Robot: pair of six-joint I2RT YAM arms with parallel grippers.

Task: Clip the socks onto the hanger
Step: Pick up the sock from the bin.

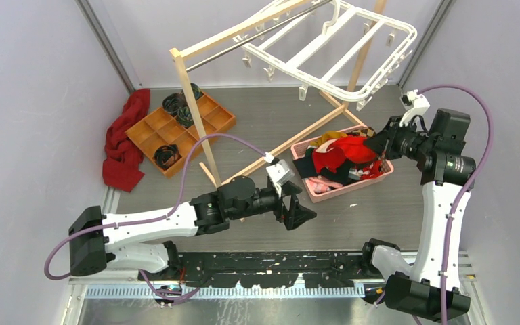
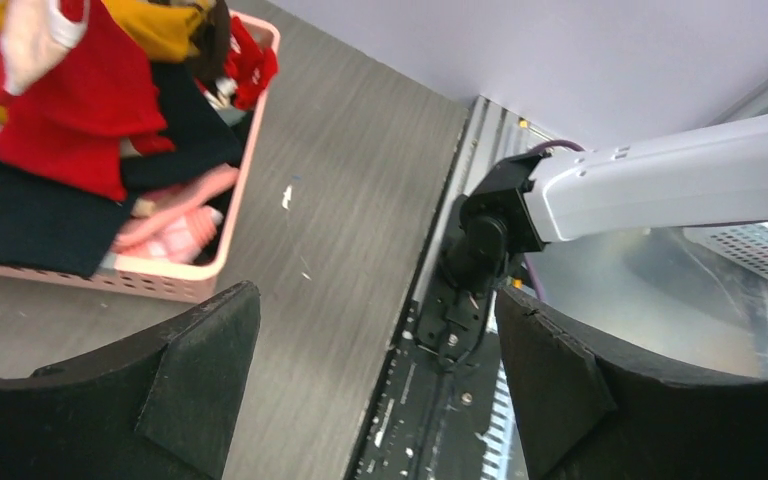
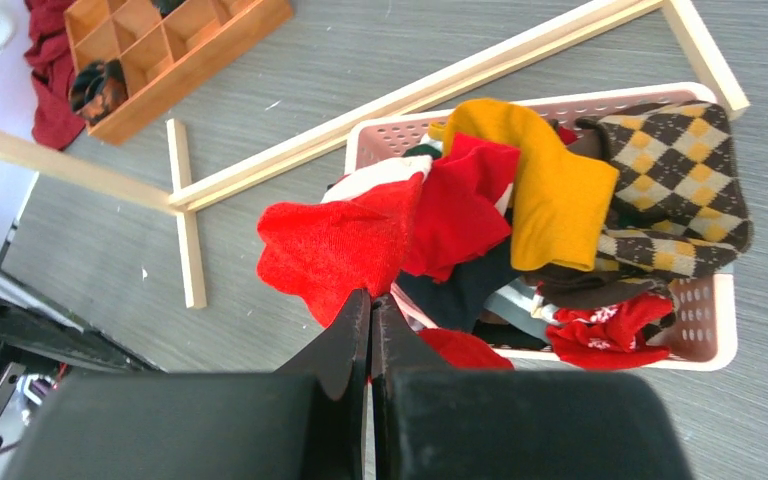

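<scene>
Right jaws pinched shut on red sock (image 3: 335,245); left jaws wide, empty.

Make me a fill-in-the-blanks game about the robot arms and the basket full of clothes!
1. The right gripper is shut on a sock whose colour is ____.
2. The left gripper holds nothing, and its jaws are ____.
3. The pile of clothes sits in a basket coloured ____.
4. The number of socks clipped to the white hanger right now is ____.

Missing words: red, open, pink, zero.
</scene>
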